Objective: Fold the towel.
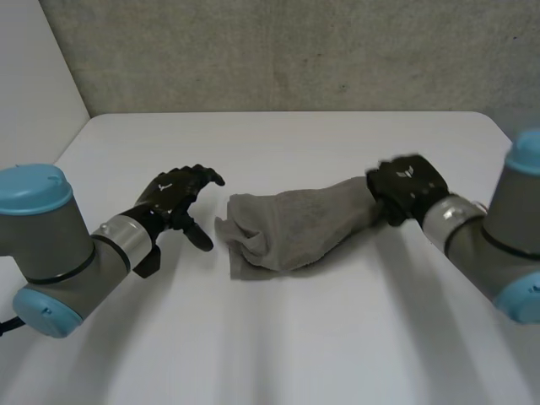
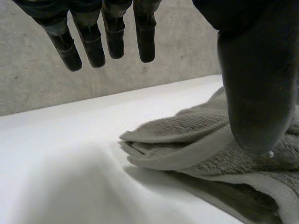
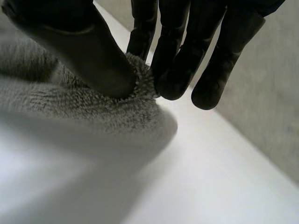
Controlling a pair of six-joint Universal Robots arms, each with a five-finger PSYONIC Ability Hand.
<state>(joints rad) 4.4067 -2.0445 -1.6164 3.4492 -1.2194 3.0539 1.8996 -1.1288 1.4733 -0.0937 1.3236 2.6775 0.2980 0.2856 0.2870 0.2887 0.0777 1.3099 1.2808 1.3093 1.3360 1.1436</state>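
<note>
- The right hand (image 1: 407, 187), black, is clamped on the towel (image 1: 295, 232). Its thumb and fingers pinch the cloth's right end, which appears lifted slightly off the table.
- The left hand (image 1: 173, 196) is relaxed and empty, with its fingers straight. It hovers just beside the towel's left end without touching it.
- The grey towel lies in 1 bunched heap between the 2 hands, near the middle of the white table (image 1: 278, 346). Its left end is crumpled into several loose layers, and corners are visible there.
- A grey wall (image 1: 295, 51) stands behind the table.
- Likely risk: with only 1 end held, a pull by the right hand would probably drag the whole heap rather than spread it, because nothing pins the left end.
- Likely risk: the left hand, reaching in, may catch several layers at once instead of 1 edge, which would leave the fold crooked.
</note>
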